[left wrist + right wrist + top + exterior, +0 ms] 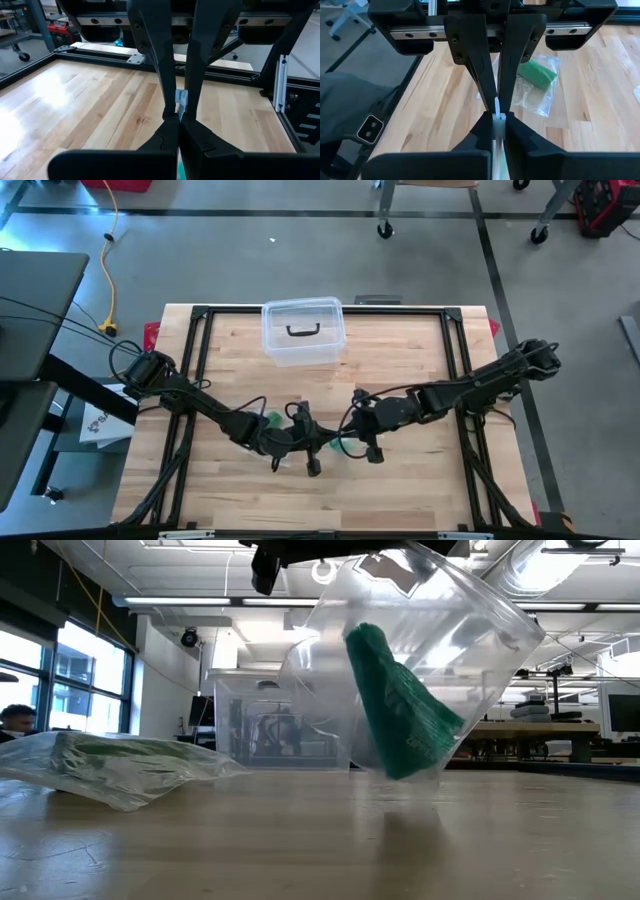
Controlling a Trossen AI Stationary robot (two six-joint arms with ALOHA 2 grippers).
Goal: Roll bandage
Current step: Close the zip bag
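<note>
Two dark arms meeting over the middle of the wooden table [400, 490], on the near side of the clear lidded box [303, 332] standing at the far edge

Left claw [179, 111] clenched on a sliver of clear plastic film, pinched between the fingertips [171, 116]; in the high view the same claw [300, 432] placed just right of the box's centre line, well nearer the front edge than the box

Right claw [497, 107] clenched likewise on a thin edge of clear plastic, fingers [487, 90] pressed flat together; from above, this claw [362, 425] just right of the left one, close beside it

Between them, lifted clear of the table, a clear plastic bag [430, 650] with a green rolled bandage [400, 705] hanging inside, tilted, its lower end near the wood but not touching; a small green patch [345, 446] marking it from above, between the two claws

A second bag [110, 765] lying flat on the table, holding another green bandage [537, 72]; from table height, left of the lifted bag and well apart from it, in front of the box

Beyond the table, a person's head partly visible at the window side of the room
</note>
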